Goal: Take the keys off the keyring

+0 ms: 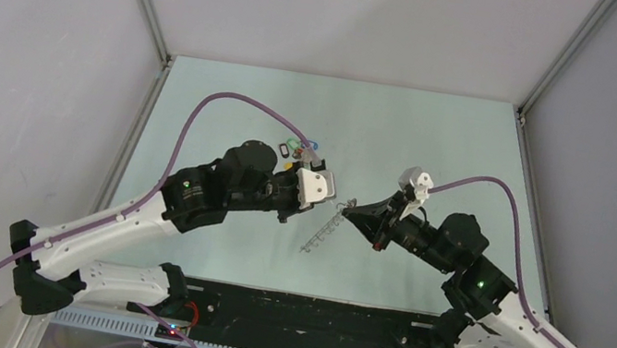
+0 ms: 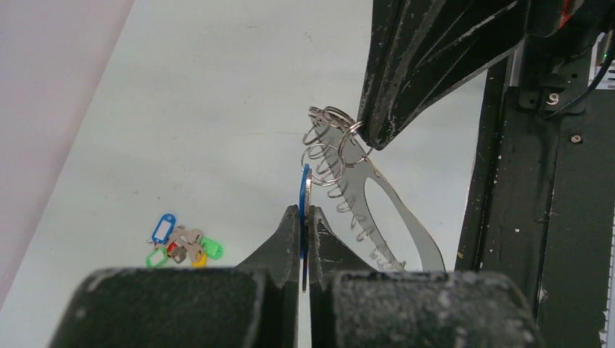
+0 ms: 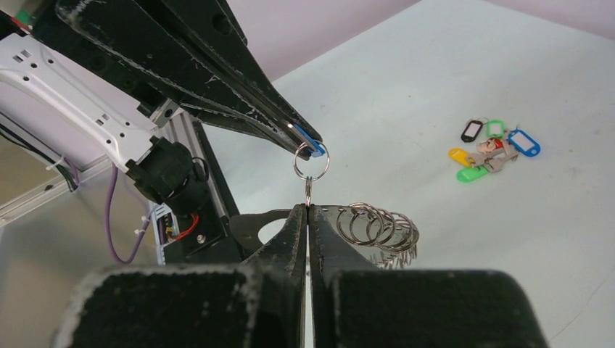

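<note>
step: pulling one key off the keyring [image 2: 377,210] — both arms hold the work in the air above the table [image 1: 440,148]
left gripper [image 2: 304,217]: jaws closed flat on a blue tag [image 2: 304,190], only its thin edge showing between the fingers
right gripper [image 3: 307,210]: jaws pinched shut on the ring's top end, at a small link under the split ring [image 3: 311,160] that carries the tag
keyring, place: held between the two grippers, near the table's middle, clear of the surface as far as the top view shows
keyring, axis: long axis runs from the right gripper down and toward the near edge in the top view; the held end is the high end, the free end hangs low
keyring, fringe: small silver rings along its rim, bunched thick just beside the right gripper
freed keys [image 1: 299,148]: a cluster of tags — blue, green, orange, black — lying on the table, well apart from the keyring, on the far side of the left gripper
progress: my guess is most keys are off, since only the blue tag is seen on the ring
next move: likely draw the left gripper away from the keyring, or twist, so the split ring slips its link; the right gripper must hold firm
risk: the link may not open under a straight pull
</note>
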